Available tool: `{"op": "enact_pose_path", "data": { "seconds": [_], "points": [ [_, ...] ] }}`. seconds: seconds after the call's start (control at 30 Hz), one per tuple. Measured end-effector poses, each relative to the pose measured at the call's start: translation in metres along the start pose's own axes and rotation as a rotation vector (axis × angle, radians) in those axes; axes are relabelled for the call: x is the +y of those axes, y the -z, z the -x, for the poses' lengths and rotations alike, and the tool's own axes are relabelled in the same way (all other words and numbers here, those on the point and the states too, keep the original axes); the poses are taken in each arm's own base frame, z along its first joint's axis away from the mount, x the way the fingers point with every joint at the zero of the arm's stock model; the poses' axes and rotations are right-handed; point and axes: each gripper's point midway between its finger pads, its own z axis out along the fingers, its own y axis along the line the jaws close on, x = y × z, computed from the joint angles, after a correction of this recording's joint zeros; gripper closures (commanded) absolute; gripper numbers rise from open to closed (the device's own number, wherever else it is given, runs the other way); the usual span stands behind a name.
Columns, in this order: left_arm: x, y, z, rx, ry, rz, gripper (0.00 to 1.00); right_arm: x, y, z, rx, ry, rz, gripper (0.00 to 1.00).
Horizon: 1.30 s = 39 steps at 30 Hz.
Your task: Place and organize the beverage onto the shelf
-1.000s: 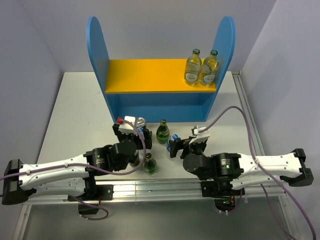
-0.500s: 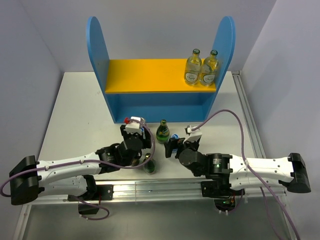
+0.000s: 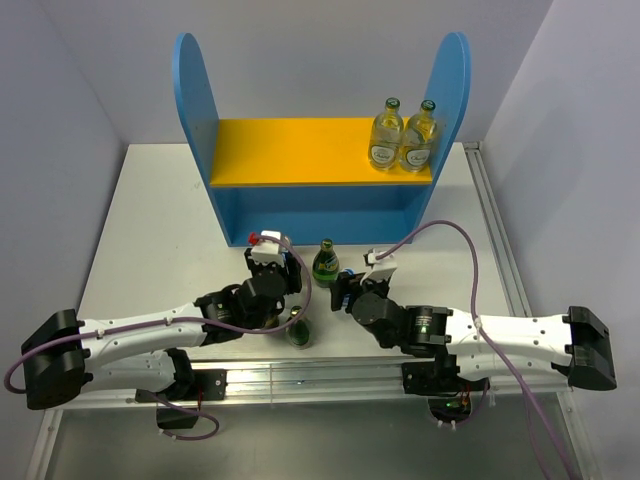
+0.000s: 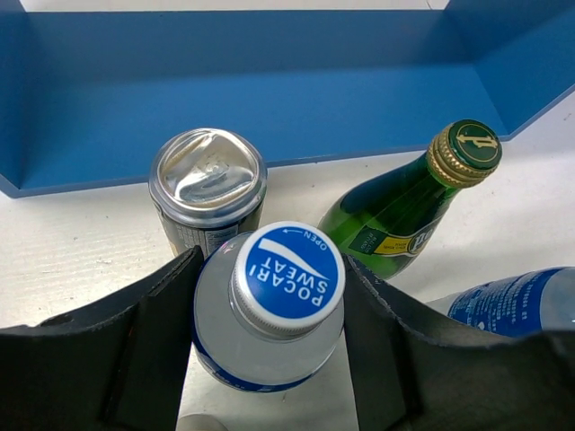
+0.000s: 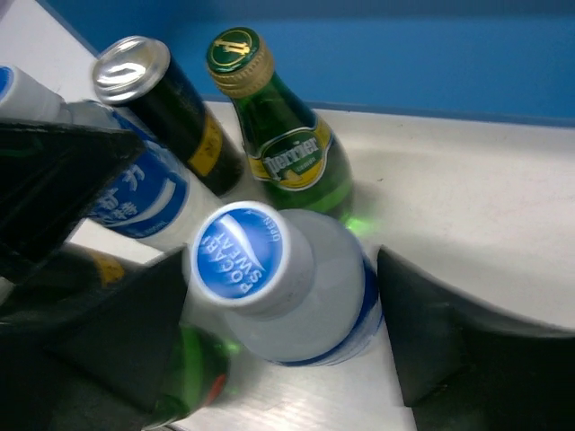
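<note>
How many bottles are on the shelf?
2. Both stand side by side at the right end of the yellow board: left bottle, right bottle. The lower level is partly hidden.

glossy glass btl (image 4: 388, 215), shiny metal can (image 4: 207, 178), plastic pocari btl (image 4: 265, 355) w/ matt cap (image 4: 288, 274).

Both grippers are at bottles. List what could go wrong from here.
1. The left gripper is shut on the left Pocari bottle, with the can close behind it; a tilted lift could topple the can.
2. The right gripper straddles the right Pocari bottle off-centre; closing may shove it against the green bottle close by.
</note>
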Motion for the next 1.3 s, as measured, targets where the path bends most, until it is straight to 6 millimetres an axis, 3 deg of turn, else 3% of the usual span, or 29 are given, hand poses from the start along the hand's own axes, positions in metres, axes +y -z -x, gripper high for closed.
{"op": "enact_pose_path", "data": {
  "seconds": [0.07, 0.1, 0.13, 0.2, 0.23, 0.5, 0.63, 0.93, 1.13, 1.3],
  "points": [
    [0.0, 0.0, 0.0, 0.0, -0.001, 0.0, 1.0, -0.002, -0.002, 0.0, -0.004, 0.007, -0.01, 0.42],
    [0.0, -0.001, 0.0, -0.001, -0.002, 0.0, 1.0, -0.001, -0.003, 0.0, -0.009, 0.001, -0.01, 0.58],
    [0.0, -0.001, 0.0, -0.001, -0.002, -0.001, 1.0, 0.0, -0.004, 0.0, -0.012, -0.007, -0.008, 0.63],
    [0.0, -0.001, 0.0, 0.0, -0.004, -0.001, 1.0, 0.0, -0.006, 0.001, -0.018, -0.011, -0.012, 0.96],
    [0.0, 0.0, 0.0, 0.001, -0.005, -0.001, 1.0, 0.001, -0.007, 0.001, -0.019, -0.014, -0.011, 1.0],
    [-0.001, 0.005, 0.001, 0.056, -0.064, -0.007, 1.0, -0.001, -0.006, 0.001, -0.024, -0.022, -0.012, 1.0],
    [-0.002, 0.012, 0.017, 0.086, -0.132, 0.004, 1.0, -0.004, -0.004, 0.001, -0.027, -0.033, -0.007, 1.0],
    [-0.032, 0.029, 0.119, -0.026, -0.123, -0.041, 1.0, -0.008, -0.002, 0.002, -0.035, -0.048, -0.007, 1.0],
    [-0.05, 0.04, 0.219, -0.139, -0.128, -0.033, 1.0, -0.012, 0.001, 0.003, -0.043, -0.056, -0.005, 1.0],
    [-0.039, 0.038, 0.306, -0.26, -0.095, 0.025, 1.0, -0.016, 0.003, 0.003, -0.049, -0.062, -0.005, 1.0]
  ]
}}
